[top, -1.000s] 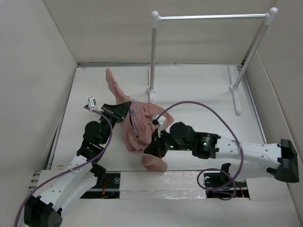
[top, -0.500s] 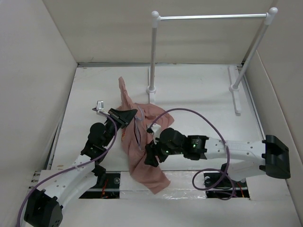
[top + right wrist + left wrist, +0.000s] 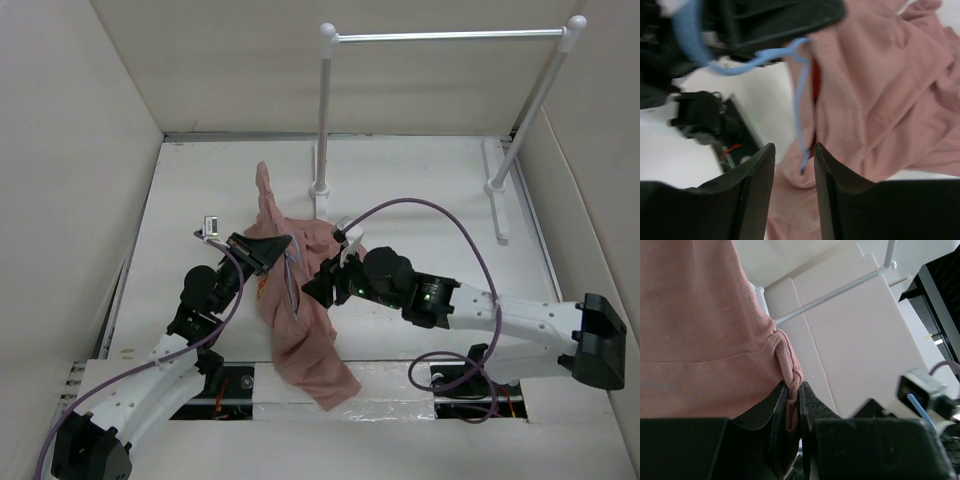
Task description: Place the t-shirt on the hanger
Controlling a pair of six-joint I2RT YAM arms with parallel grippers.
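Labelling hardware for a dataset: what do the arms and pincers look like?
The left arm and right arm have white links, black joints and a purple cable looping along each. The left pincer and right pincer are black and two-fingered.

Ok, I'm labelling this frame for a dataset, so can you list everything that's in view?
t-shirt: one, dusty pink, bunched, trailing from the left gripper toward the table's near edge.
hanger: one, pale-blue wire, against the shirt by the left gripper.
rack: one, white posts with a metal rail, at the back of the table.
table: one, white, between pale side walls.
cables: two, purple, one along each arm.
left gripper: one, black, shut on the t-shirt.
right gripper: one, black, open, facing the shirt and hanger wire.
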